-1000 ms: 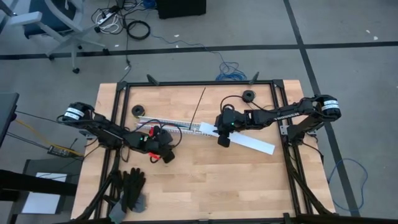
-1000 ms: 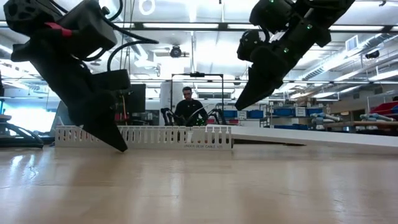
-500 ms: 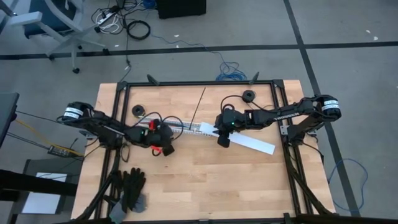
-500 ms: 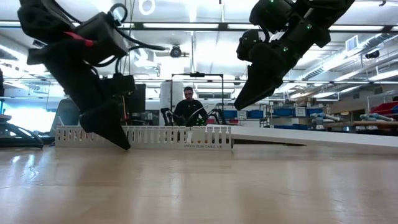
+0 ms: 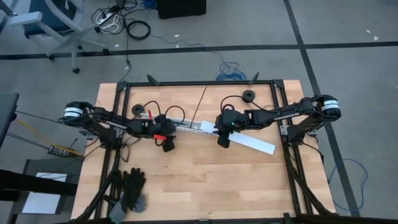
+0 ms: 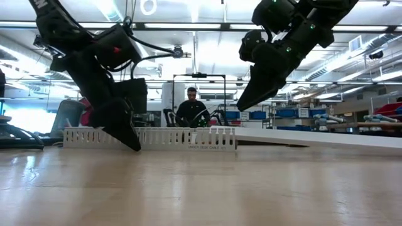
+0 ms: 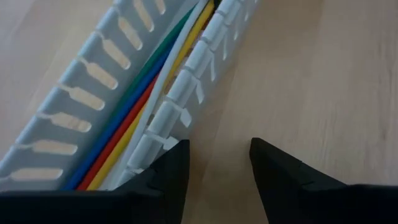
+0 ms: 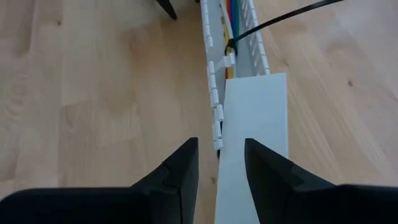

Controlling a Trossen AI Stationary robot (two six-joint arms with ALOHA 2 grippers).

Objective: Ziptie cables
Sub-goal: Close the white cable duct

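Your left gripper (image 7: 214,165) hangs low just beside the near wall of the channel (image 7: 106,81), jaws partly apart with bare wood between them and nothing held, so it looks placed to work at that end of the run rather than to carry anything. Your right gripper (image 8: 221,162) hovers over the flat white lid (image 8: 252,143), which lies along the channel's other end; its jaws are also part open and empty. The cables (image 7: 140,102) lie inside the channel, side by side between its slotted walls: green, blue, red, yellow and white, straight and flat. From the right wrist you can see a black ziptie (image 8: 273,22) already looped around them near the lid's end, its long tail sticking out past the wall, which likely keeps the bundle together in there.
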